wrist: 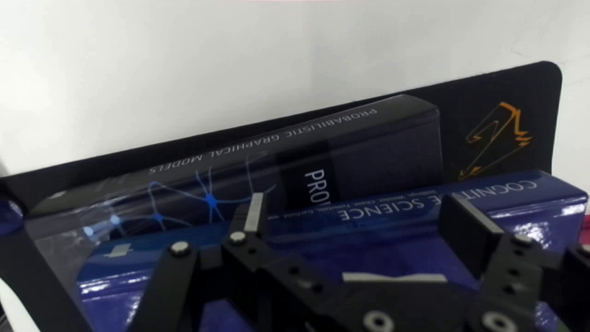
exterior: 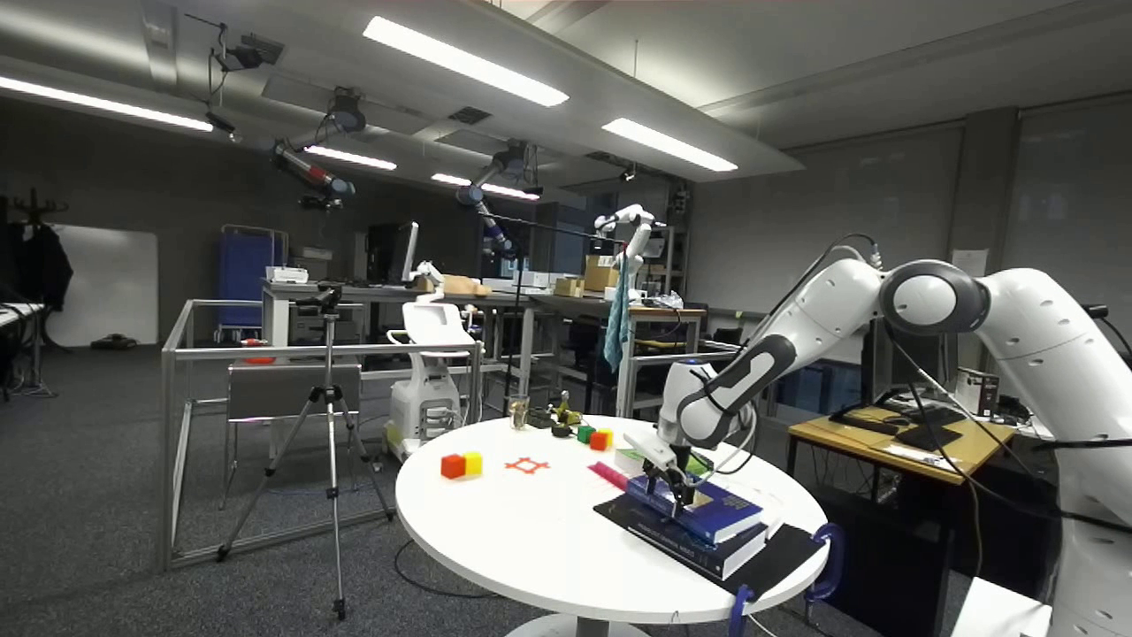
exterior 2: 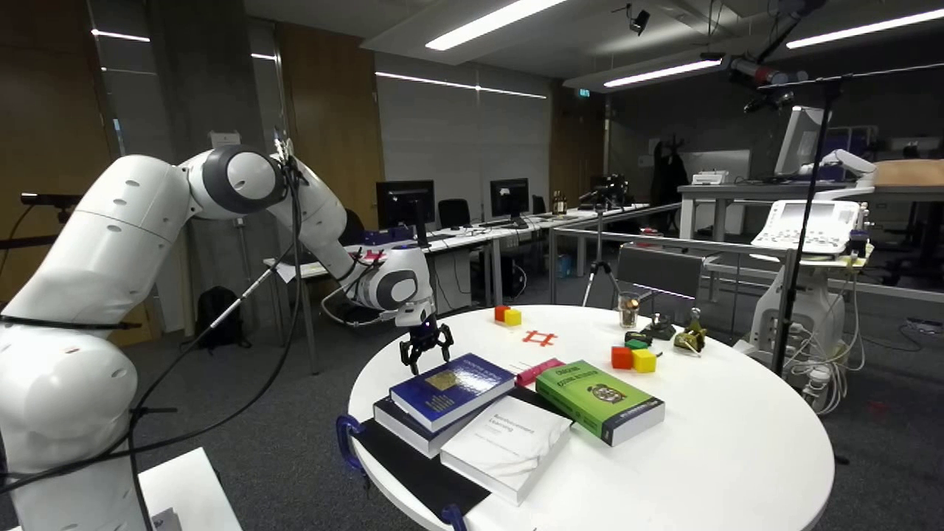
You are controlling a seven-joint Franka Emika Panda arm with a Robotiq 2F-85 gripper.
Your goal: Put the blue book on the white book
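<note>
The blue book point(exterior 2: 461, 385) lies flat on a larger dark navy book point(exterior 2: 404, 426). It also shows in an exterior view point(exterior: 718, 513) and in the wrist view point(wrist: 364, 253), with "Cognitive Science" on its spine. The white book point(exterior 2: 509, 442) lies flat beside this stack, on the side away from my gripper. My gripper point(exterior 2: 431, 361) is open and empty, pointing down at the blue book's spine edge. In the wrist view the fingers point(wrist: 355, 203) stand wide apart over that spine. I cannot tell whether the fingertips touch the book.
A green book point(exterior 2: 601, 402) lies beside the white book. A black mat point(exterior 2: 417, 461) lies under the stack, with blue clamps point(exterior 2: 349, 442) at the table edge. A pink item point(exterior 2: 540, 371), red point(exterior 2: 622, 358) and yellow point(exterior 2: 644, 360) blocks and a glass point(exterior 2: 628, 310) stand farther off.
</note>
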